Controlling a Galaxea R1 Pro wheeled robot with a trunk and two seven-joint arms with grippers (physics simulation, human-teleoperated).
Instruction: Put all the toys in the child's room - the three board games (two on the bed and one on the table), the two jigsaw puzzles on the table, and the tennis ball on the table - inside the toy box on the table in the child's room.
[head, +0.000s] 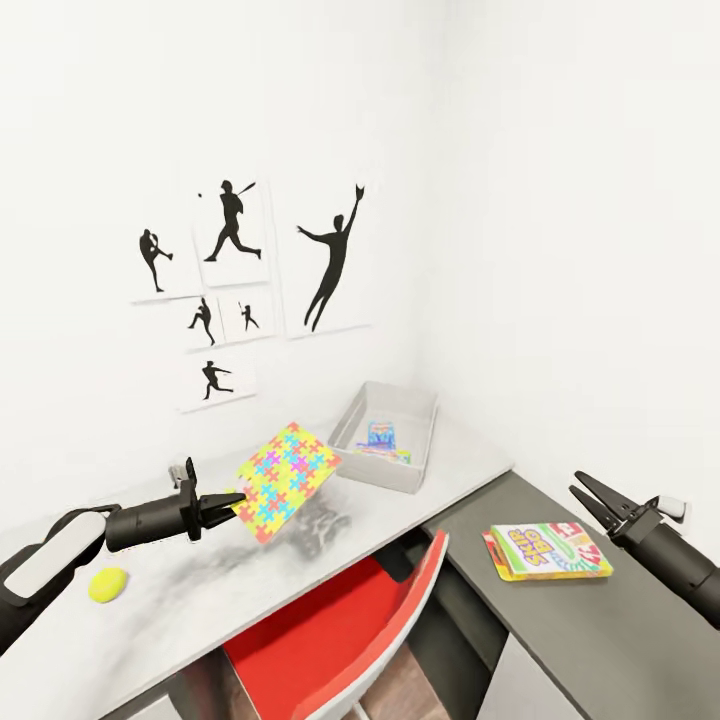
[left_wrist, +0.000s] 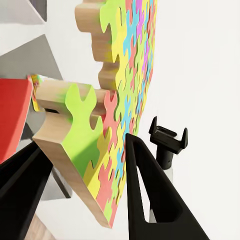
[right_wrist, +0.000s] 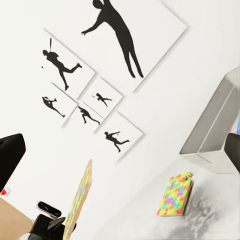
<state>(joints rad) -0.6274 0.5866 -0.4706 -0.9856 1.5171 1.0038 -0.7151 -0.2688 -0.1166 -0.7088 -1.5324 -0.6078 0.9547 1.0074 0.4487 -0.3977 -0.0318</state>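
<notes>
My left gripper (head: 228, 503) is shut on the corner of one multicoloured jigsaw puzzle (head: 285, 480), holding it tilted above the table (head: 180, 610); the left wrist view has its thick edge (left_wrist: 75, 145) between the black fingers (left_wrist: 150, 200). The other jigsaw puzzle (right_wrist: 175, 195) lies flat on the table near the toy box (right_wrist: 212, 135). The grey toy box (head: 360, 418) stands in the corner with a blue board game (head: 380, 440) inside. The SKIP-BO board game (head: 548, 550) lies on the dark lower wing. The tennis ball (head: 107, 584) rests below my left arm. My right gripper (head: 580, 486) hangs open beside SKIP-BO. The bed is out of view.
A red chair (head: 340, 630) is tucked into the table's inner corner, under the held puzzle. White walls close in behind and to the right, with baseball silhouette pictures (head: 235, 235) above the table.
</notes>
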